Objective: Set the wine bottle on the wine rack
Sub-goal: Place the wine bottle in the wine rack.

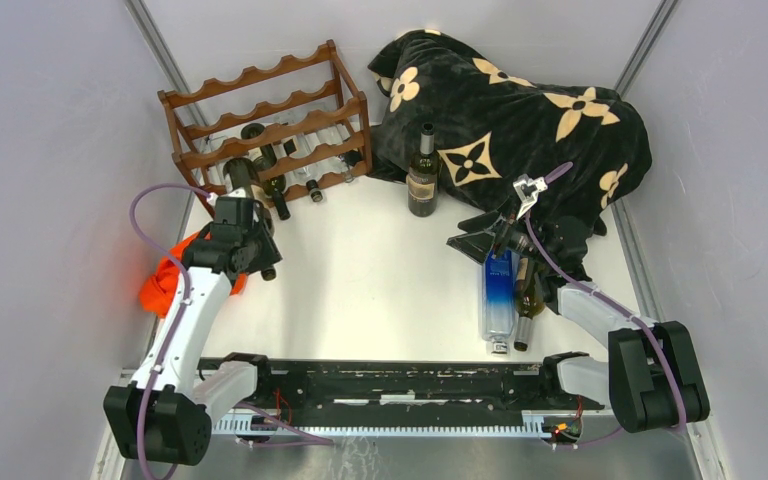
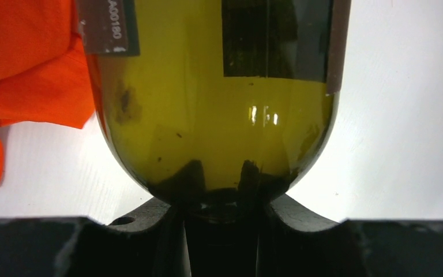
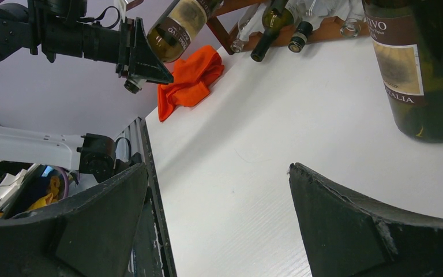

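Note:
The dark reddish-brown wine rack (image 1: 265, 120) stands at the back left with several bottles lying in its lower tiers. My left gripper (image 1: 248, 216) is just in front of it, shut on the neck of an olive-green wine bottle (image 1: 243, 177) whose base points at the rack's bottom tier. In the left wrist view the bottle's shoulder (image 2: 219, 115) fills the frame and its neck sits between the jaws of the left gripper (image 2: 222, 203). My right gripper (image 1: 480, 240) stands open over bare table, and in its own view the right gripper (image 3: 219, 190) has nothing between its fingers.
An upright dark bottle (image 1: 423, 175) stands mid-table by a black flowered blanket (image 1: 520, 110). A clear blue-labelled bottle (image 1: 498, 295) and a dark bottle (image 1: 528, 300) lie near the right arm. An orange cloth (image 1: 165, 280) lies at the left edge.

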You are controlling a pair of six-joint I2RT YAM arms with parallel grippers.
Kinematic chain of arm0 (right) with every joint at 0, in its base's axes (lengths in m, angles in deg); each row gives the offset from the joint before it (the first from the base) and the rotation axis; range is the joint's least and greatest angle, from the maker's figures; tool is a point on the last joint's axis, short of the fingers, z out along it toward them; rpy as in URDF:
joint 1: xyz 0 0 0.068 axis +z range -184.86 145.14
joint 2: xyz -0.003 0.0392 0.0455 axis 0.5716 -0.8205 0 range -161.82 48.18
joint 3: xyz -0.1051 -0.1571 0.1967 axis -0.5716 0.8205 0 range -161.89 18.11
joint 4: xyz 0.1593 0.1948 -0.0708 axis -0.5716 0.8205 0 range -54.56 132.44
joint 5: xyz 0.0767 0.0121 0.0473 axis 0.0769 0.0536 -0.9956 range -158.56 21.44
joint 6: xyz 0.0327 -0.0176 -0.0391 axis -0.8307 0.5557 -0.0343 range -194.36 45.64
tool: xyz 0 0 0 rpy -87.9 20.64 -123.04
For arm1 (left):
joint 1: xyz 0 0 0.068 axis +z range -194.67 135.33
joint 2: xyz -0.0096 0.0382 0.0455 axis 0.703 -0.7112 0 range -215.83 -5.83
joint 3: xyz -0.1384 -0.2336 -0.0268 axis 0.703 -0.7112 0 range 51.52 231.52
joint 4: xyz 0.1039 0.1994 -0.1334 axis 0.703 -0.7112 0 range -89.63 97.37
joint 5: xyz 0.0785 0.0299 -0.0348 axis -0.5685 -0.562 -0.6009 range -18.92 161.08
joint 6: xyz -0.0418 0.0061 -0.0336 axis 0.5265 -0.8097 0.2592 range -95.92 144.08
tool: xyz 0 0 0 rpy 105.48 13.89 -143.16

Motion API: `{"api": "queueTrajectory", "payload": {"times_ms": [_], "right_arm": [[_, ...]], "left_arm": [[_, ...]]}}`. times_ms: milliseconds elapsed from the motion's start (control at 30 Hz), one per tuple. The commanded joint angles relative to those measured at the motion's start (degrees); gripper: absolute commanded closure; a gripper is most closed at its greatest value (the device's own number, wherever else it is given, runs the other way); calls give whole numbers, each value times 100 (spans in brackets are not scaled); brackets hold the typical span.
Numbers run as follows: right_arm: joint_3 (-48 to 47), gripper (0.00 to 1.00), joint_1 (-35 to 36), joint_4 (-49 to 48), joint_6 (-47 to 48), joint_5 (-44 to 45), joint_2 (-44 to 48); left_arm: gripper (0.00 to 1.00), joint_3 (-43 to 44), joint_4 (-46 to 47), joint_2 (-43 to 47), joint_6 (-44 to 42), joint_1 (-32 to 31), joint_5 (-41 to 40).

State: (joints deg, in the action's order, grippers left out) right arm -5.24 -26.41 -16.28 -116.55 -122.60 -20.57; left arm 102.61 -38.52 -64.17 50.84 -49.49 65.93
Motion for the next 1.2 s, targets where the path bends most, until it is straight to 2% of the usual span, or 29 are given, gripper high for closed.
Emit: {"api": "queueTrajectory", "payload": {"times_ms": [0, 300, 633, 867, 1067, 1167], "right_arm": [[-240, 2, -35, -224, -11, -98, 37], [-242, 2, -34, -230, -34, -107, 46], [-244, 2, -31, -245, -63, -124, 72], [-245, 2, -35, -262, -89, -133, 43], [-244, 2, -36, -259, -103, -124, 46], [-248, 2, -50, -259, -100, -124, 46]], "left_arm": [[98, 579, 791, 236, -437, 84, -671], [98, 668, 833, 22, -533, 94, -937], [98, 1008, 1024, -773, -803, 325, -1132], [98, 1482, 1120, -1249, -979, 461, -1491], [98, 2033, 1149, -1886, -1204, 473, -1442], [98, 2239, 1161, -2188, -1343, 724, -1445]]}}
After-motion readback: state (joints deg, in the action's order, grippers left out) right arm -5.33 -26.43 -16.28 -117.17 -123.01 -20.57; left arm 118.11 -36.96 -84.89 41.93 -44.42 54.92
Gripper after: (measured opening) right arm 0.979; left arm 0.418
